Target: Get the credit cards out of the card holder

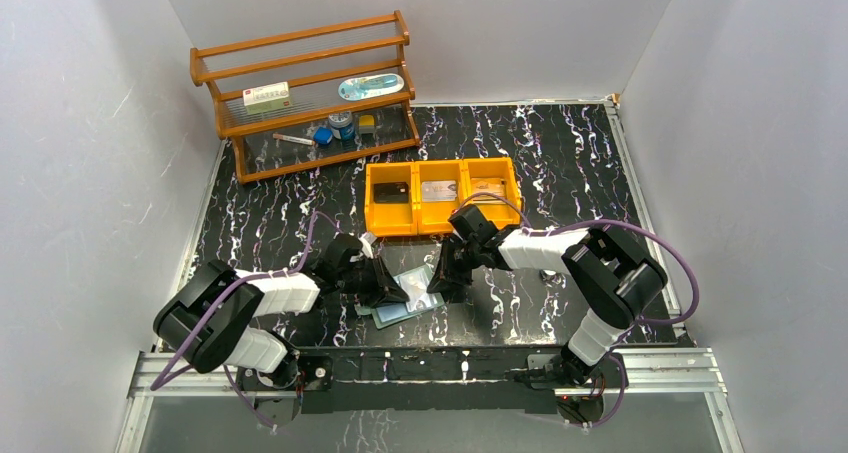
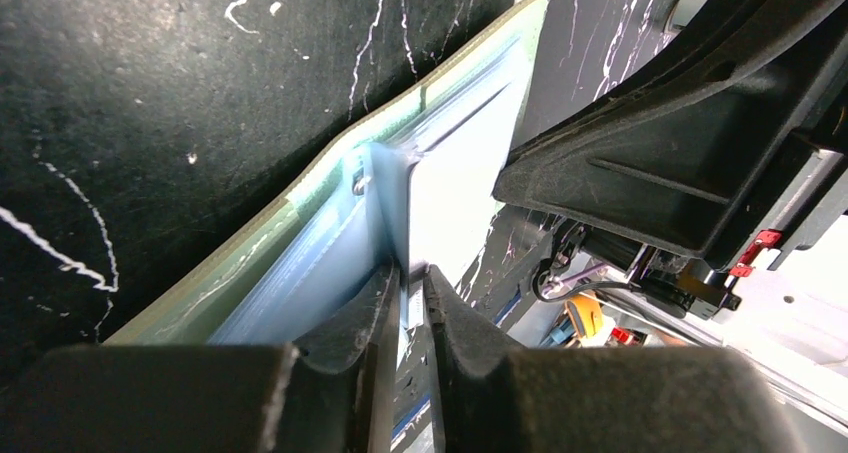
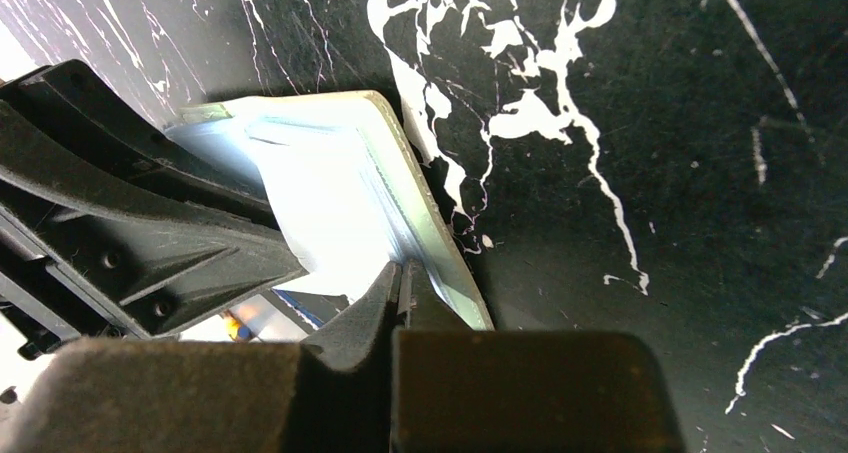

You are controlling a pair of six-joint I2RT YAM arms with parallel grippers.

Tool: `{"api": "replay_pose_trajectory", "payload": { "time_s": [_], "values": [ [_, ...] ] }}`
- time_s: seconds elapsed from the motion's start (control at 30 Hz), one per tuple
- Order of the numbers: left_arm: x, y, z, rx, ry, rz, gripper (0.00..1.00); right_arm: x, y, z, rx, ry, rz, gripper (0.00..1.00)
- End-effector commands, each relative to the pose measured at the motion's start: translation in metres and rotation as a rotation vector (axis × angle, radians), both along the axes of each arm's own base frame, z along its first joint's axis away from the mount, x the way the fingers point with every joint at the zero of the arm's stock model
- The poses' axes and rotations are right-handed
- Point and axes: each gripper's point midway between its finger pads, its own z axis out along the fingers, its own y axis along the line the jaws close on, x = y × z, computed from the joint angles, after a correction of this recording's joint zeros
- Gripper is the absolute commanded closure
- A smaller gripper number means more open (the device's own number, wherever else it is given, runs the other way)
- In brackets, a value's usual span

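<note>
The card holder (image 1: 405,303), a pale teal translucent pouch with a greenish rim, lies on the black marbled table between my two grippers. My left gripper (image 1: 393,291) is closing on a thin pale layer of the holder (image 2: 440,173), which stands up from the rest; its jaws are at the layer's near edge (image 2: 408,285). My right gripper (image 1: 440,281) is shut on the holder's opposite edge (image 3: 405,273), beside the green rim (image 3: 440,243). I cannot tell whether a card is inside. A silvery-grey card (image 1: 437,191) and a tan card (image 1: 488,188) lie in the orange bin.
The orange three-compartment bin (image 1: 441,165) stands just behind the grippers, with a dark item (image 1: 392,193) in its left compartment. A wooden shelf rack (image 1: 305,93) with small items stands at the back left. White walls enclose the table.
</note>
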Motion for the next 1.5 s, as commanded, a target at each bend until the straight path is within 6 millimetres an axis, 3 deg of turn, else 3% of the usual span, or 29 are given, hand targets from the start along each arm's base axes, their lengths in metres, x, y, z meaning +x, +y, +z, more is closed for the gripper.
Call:
{"api": "replay_pose_trajectory", "payload": {
  "time_s": [0.0,0.17,0.4,0.67,0.9,1.2,1.47],
  "values": [
    [0.023,-0.025,0.043,-0.124,-0.147,-0.025,0.81,-0.023,0.007,-0.007,0.002,0.013,0.081,0.98],
    [0.022,-0.029,0.037,-0.098,-0.118,-0.070,0.76,-0.025,0.010,-0.006,0.012,0.013,0.093,0.98],
    [0.027,-0.012,0.018,0.080,-0.104,-0.039,1.00,-0.025,0.007,-0.006,-0.004,0.007,0.087,0.98],
    [0.021,0.009,0.021,0.176,-0.148,-0.048,1.00,-0.016,-0.007,-0.013,-0.090,-0.018,0.023,0.87],
    [0.007,0.012,0.022,0.146,-0.149,-0.088,1.00,-0.009,-0.010,-0.014,-0.104,-0.024,-0.001,0.89],
    [0.006,-0.007,0.026,0.034,-0.141,-0.134,1.00,-0.013,-0.001,-0.010,-0.040,-0.009,0.030,0.87],
    [0.004,-0.007,0.006,0.050,-0.065,-0.103,0.81,-0.019,0.003,-0.012,-0.016,0.011,0.057,0.88]
  ]
}}
